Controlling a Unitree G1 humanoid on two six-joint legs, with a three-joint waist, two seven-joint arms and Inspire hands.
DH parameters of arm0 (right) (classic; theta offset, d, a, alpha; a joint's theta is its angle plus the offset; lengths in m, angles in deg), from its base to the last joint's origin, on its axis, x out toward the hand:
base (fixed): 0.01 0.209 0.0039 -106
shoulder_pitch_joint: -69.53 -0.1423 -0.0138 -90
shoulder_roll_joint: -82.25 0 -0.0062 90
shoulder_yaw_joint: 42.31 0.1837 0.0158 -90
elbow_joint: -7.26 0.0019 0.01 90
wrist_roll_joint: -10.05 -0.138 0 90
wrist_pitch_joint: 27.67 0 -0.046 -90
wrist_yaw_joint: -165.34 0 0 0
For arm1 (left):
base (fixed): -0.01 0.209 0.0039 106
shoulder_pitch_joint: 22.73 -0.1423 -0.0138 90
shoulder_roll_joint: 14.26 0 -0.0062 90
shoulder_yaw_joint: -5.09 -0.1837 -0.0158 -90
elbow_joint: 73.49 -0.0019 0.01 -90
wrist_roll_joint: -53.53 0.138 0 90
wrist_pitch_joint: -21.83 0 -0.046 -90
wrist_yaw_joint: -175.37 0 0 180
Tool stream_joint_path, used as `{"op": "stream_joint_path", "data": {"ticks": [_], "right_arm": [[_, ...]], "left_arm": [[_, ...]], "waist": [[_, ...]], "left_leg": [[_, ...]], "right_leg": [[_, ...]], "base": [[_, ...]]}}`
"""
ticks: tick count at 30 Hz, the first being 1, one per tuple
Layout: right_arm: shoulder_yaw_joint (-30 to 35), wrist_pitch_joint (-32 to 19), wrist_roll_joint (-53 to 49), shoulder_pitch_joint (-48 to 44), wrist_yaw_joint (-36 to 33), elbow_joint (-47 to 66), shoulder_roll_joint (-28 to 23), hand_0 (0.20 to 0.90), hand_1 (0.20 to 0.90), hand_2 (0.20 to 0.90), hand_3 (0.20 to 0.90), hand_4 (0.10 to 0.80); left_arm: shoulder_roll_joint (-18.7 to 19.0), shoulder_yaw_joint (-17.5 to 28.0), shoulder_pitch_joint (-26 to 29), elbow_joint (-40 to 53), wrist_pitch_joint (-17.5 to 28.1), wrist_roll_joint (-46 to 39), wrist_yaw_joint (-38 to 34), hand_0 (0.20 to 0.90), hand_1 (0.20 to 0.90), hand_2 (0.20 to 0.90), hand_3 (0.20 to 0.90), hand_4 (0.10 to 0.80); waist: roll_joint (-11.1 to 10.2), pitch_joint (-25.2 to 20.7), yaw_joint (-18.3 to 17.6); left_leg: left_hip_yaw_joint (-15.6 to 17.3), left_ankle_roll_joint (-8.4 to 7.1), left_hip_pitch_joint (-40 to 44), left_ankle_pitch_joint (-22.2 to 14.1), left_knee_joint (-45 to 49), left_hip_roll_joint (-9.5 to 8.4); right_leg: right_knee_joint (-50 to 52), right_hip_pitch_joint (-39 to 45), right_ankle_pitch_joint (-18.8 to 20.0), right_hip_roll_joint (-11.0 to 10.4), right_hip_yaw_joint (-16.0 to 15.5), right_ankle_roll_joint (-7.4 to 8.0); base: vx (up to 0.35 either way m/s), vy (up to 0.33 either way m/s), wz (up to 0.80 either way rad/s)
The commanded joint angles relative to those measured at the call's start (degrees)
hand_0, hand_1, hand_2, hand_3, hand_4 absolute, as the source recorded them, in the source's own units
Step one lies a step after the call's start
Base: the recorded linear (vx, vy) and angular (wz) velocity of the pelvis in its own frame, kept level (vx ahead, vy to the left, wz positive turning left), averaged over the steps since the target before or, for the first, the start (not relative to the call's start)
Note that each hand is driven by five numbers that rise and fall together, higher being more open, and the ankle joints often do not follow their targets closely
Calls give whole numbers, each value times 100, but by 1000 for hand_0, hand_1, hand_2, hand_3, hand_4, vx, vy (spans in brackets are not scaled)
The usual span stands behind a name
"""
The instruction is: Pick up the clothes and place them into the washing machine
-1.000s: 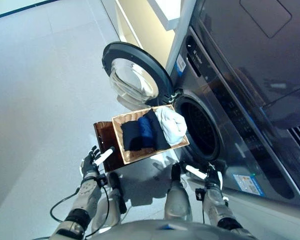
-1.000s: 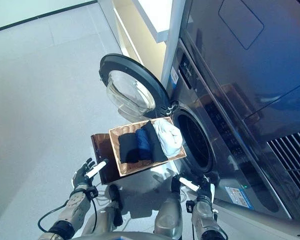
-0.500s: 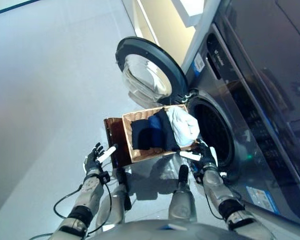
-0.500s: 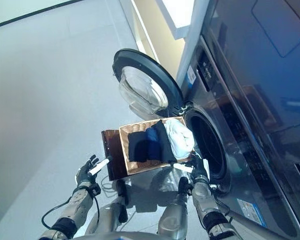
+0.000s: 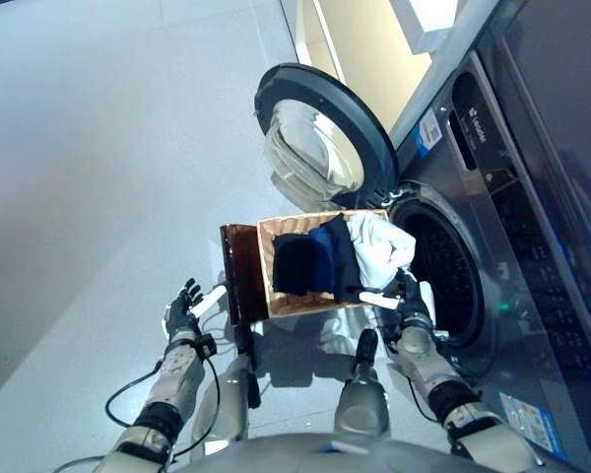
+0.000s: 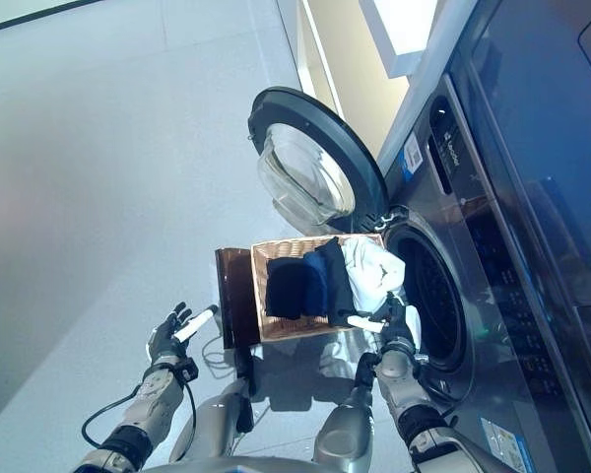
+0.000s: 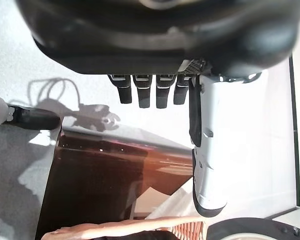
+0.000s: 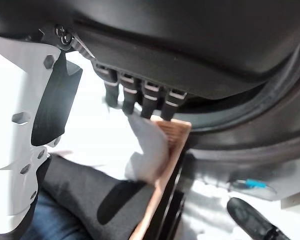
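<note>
Moved: right hand [image 6: 395, 320] has come across to the basket [image 6: 276, 329] corner, frame centre, beside white cloth [image 6: 372, 274].
Right hand: fingers straight, holding nothing.
Left hand [image 6: 169, 336]: lower left, relaxed and empty.

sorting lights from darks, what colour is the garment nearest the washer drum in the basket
White; it shows best in the left eye view.

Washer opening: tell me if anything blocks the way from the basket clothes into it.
Nothing visible does. The door is swung wide open, and the drum opening sits right beside the basket of clothes.
</note>
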Motion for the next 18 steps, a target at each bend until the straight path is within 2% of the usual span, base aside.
{"op": "stream_joint_path", "data": {"ticks": [1, 10, 18], "right_arm": [[64, -284, 273, -393, -236, 603, -237, 900, 900, 900, 900, 800], [177, -85, 439, -399, -679, 436, -171, 900, 900, 900, 900, 800], [218, -305, 48, -88, -375, 348, -107, 900, 900, 900, 900, 800]], "left_arm": [[193, 203, 165, 233, 334, 199, -115, 900, 900, 900, 900, 800], [198, 210, 232, 392, 315, 271, -339, 900, 900, 900, 900, 800], [183, 271, 163, 86, 321, 229, -253, 900, 900, 900, 900, 800]], "waist": [[-216, 39, 74], [-184, 82, 15], [-225, 66, -26]], "left_leg": [[-195, -357, -96, -553, 737, 177], [-173, -385, -170, -587, 869, 222], [-131, -383, -33, -657, 917, 274]], "right_leg": [[298, -186, 928, -376, 128, 137], [329, -224, 876, -382, 173, 137], [385, -148, 796, -331, 240, 137]], "base": [[0, 0, 0], [0, 0, 0], [5, -1, -1]]}}
